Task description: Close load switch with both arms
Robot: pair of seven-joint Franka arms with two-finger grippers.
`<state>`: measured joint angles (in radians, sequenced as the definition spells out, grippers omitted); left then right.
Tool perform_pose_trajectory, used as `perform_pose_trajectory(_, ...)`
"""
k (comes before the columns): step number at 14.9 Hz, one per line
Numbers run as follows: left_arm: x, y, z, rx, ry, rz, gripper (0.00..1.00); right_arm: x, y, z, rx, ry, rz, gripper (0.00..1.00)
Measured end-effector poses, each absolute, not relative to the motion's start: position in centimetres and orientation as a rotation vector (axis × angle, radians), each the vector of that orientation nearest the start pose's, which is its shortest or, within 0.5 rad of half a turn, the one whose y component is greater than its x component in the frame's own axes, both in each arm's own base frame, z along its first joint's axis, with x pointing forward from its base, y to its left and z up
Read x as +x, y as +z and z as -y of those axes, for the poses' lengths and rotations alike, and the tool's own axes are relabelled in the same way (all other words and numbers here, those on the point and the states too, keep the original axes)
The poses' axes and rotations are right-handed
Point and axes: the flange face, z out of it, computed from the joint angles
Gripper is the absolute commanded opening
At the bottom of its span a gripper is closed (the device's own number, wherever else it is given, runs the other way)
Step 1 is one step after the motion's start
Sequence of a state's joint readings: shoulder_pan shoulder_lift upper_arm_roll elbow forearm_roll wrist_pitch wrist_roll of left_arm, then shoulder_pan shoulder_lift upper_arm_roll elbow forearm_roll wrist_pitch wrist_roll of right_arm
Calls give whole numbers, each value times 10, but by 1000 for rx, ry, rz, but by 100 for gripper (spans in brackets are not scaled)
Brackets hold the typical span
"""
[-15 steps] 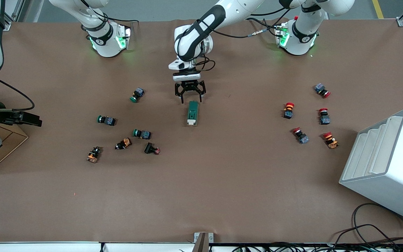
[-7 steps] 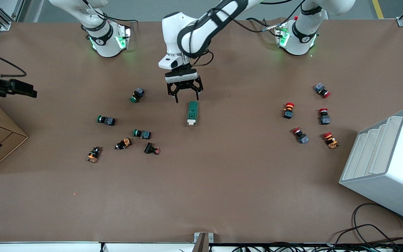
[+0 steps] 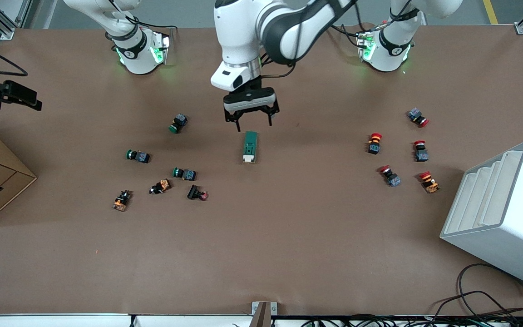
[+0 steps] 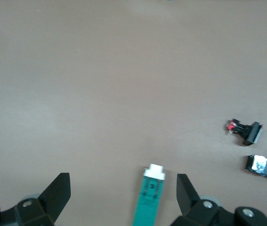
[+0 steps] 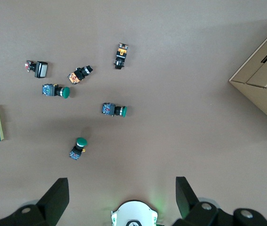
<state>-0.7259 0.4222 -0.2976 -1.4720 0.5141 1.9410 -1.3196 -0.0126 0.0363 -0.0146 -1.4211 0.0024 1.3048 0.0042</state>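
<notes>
The left tool (image 3: pixel 251 121) hangs open over the counter (image 3: pixel 288 236); the load switch (image 3: pixel 250 146) lies at six o'clock, lengthwise toward it.

The right tool (image 3: pixel 25 97), also open, is well apart.

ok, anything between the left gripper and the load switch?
Nothing. In the front view the open left gripper hangs just above the load switch, only bare table between. Left wrist view agrees.
</notes>
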Motion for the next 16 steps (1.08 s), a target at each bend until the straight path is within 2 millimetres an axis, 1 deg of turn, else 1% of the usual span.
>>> perform_pose_trajectory(2, 439, 489, 528, -3005, -470, 186, 100, 530, 661, 15, -3139, 208, -51, 100)
perform_pose_trajectory(4, 462, 511, 499, -3017, -395, 120, 100, 526, 667, 16, -3147, 191, -53, 100)
perform_pose_trajectory(5, 474, 521, 482, -3025, -362, 97, 100, 523, 668, 17, -3150, 185, -55, 100)
perform_pose_trajectory(7, 499, 543, 439, -3030, -303, 63, 100, 518, 670, 17, -3152, 149, -57, 100)
perform_pose_trajectory(10, 532, 579, 362, -3046, -229, 10, 100, 506, 670, 18, -3153, 110, -59, 100)
perform_pose_trajectory(11, 544, 591, 334, -3063, -198, 2, 100, 503, 670, 18, -3153, 103, -60, 100)
perform_pose_trajectory(14, 573, 614, 238, -3090, -86, 20, 100, 500, 670, 18, -3151, 95, -58, 100)
perform_pose_trajectory(16, 582, 630, 178, -3094, -66, 79, 100, 500, 670, 16, -3140, 95, -57, 100)
